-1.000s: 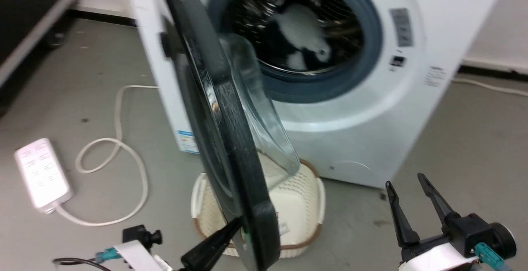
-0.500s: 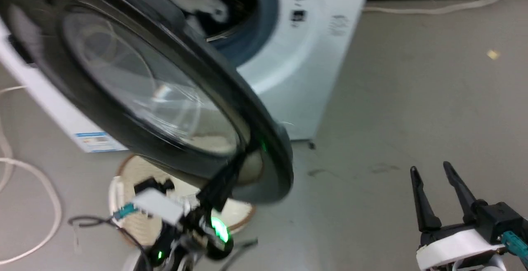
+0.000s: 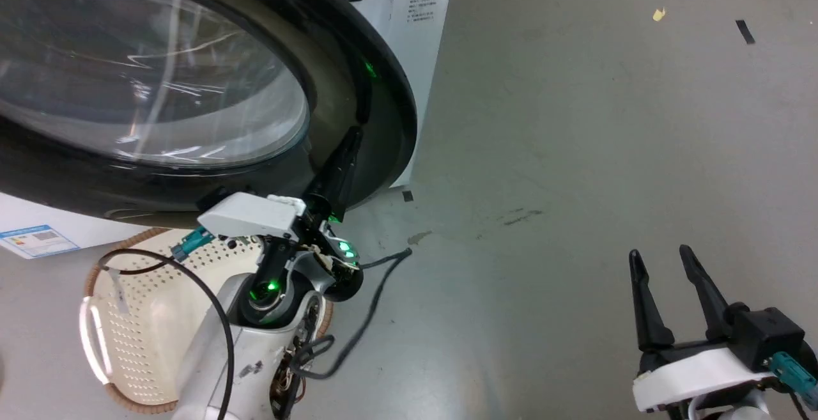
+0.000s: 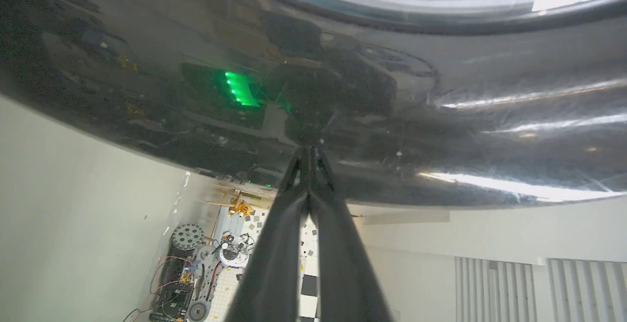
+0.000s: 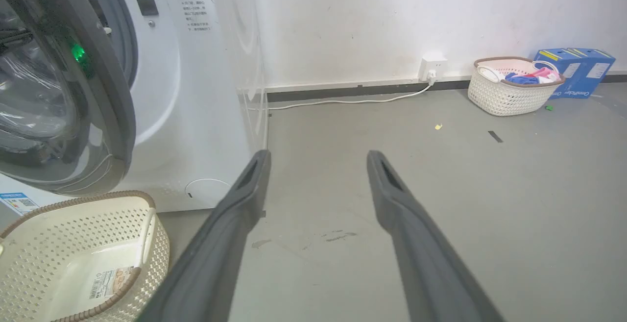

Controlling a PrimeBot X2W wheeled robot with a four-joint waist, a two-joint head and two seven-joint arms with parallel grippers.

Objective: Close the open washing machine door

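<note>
My left gripper (image 4: 308, 151) has its fingers pressed together on nothing, tips against the black rim of the washing machine door (image 3: 358, 87), which stands ajar from the washing machine (image 3: 415, 23). My right gripper (image 3: 661, 260) is spread and empty, well apart. I cannot read the blue sticker (image 3: 35, 241).

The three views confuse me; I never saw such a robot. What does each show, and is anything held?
It is a two-armed robot. The head camera looks down: the left gripper, shut, touches its tips on the black washing machine door; the right gripper hangs open over the floor. The left wrist camera looks along those shut fingers at the door. The right wrist camera shows the white washing machine and a cream basket on the floor. Nothing is held.
</note>
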